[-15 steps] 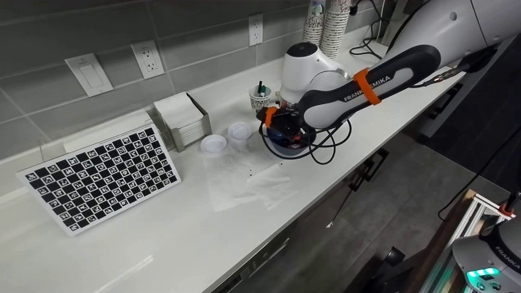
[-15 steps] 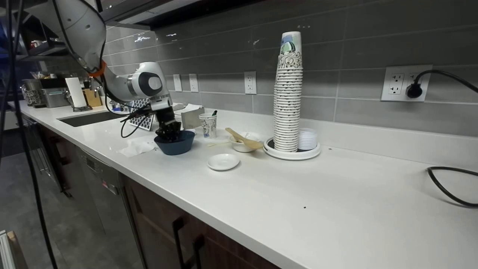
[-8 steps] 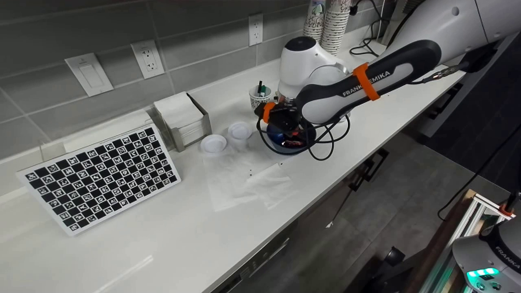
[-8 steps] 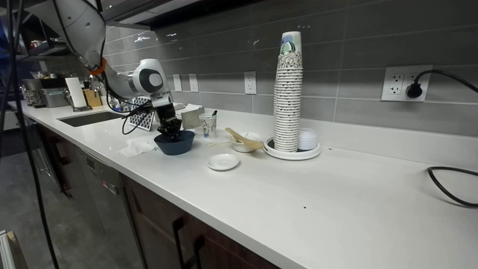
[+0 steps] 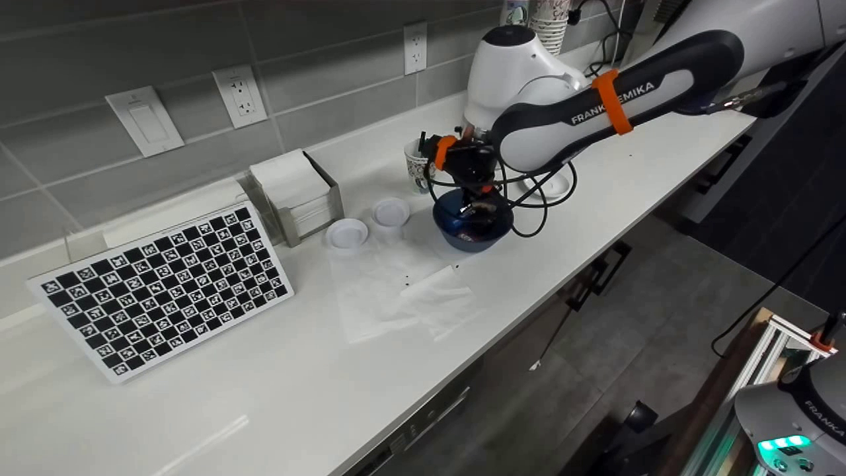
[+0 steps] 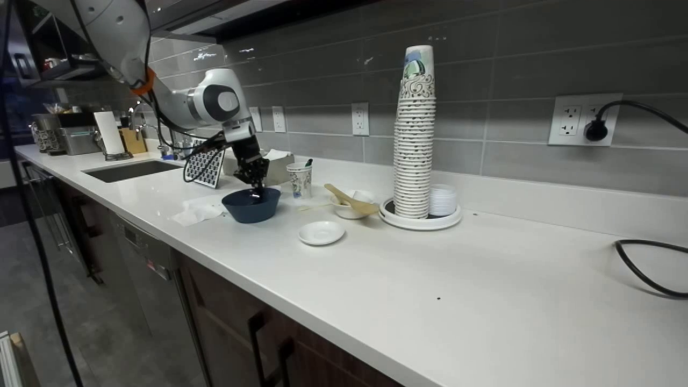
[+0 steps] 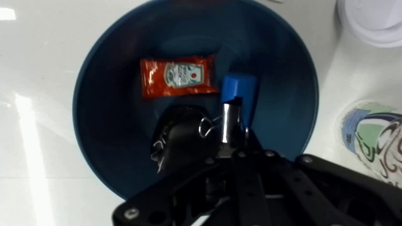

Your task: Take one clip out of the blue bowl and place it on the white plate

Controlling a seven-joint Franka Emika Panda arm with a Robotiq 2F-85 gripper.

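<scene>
The blue bowl (image 5: 473,243) stands on the counter; it also shows in an exterior view (image 6: 250,214) and fills the wrist view (image 7: 287,94). My gripper (image 5: 470,196) is over the bowl, its fingertips about at rim height, also seen in an exterior view (image 6: 257,188). In the wrist view the gripper (image 7: 235,146) is shut on a black clip (image 7: 230,122) with silver wire loops on both sides. The white plate (image 6: 321,233) lies beside the bowl, bare; in an exterior view the plate (image 5: 554,186) is partly hidden by cables.
Inside the bowl lie a red ketchup packet (image 7: 179,76), a blue object (image 7: 240,86) and a black packet (image 7: 188,138). Around it stand a patterned cup (image 6: 300,181), a white bowl with a wooden spatula (image 6: 349,212), small white dishes (image 5: 347,235) and a tall cup stack (image 6: 414,150).
My gripper has risen from inside the bowl to about its rim, and the clip under the fingers now shows. The bowl and plate have not moved.
</scene>
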